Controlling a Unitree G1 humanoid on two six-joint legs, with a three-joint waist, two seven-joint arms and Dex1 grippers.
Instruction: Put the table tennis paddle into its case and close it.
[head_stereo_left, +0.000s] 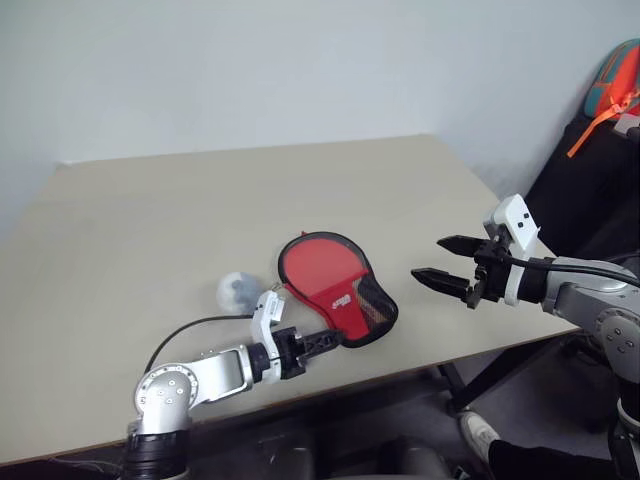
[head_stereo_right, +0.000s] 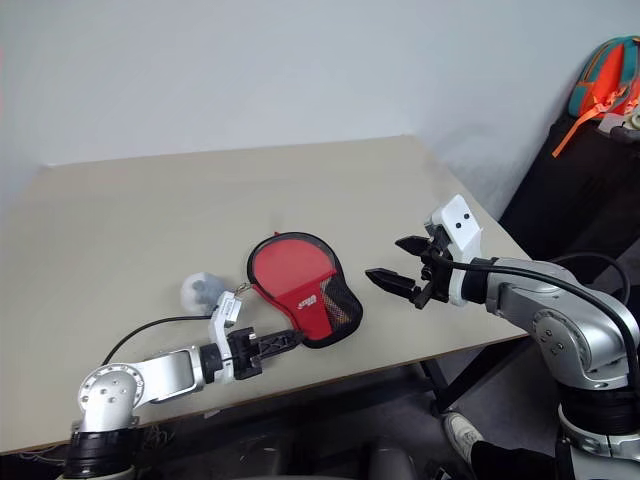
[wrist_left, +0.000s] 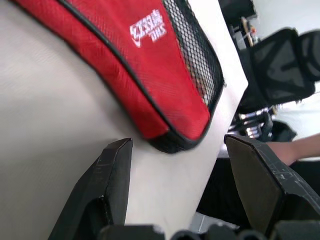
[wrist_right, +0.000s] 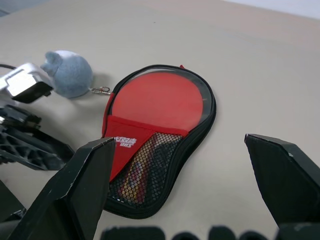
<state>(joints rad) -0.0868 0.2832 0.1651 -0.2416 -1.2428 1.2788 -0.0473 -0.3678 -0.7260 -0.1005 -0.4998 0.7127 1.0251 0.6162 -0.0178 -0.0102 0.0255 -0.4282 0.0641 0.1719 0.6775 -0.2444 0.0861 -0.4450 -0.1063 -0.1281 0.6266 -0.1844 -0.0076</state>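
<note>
The red case lies flat on the beige table, round end away from me, with black trim and a white logo. Through its black mesh pocket a light striped shape shows, the handle of the table tennis paddle. I cannot tell whether the round red face is paddle or cover. My left gripper is open at the case's narrow end, its fingers low over the table with nothing between them. My right gripper hovers open to the right of the case, above the table.
A grey plush keyring lies against the case's left side, near my left wrist. The table's front edge runs just behind my left gripper. Off the table's right side stand a dark chair and a colourful backpack. A person's shoe is on the floor.
</note>
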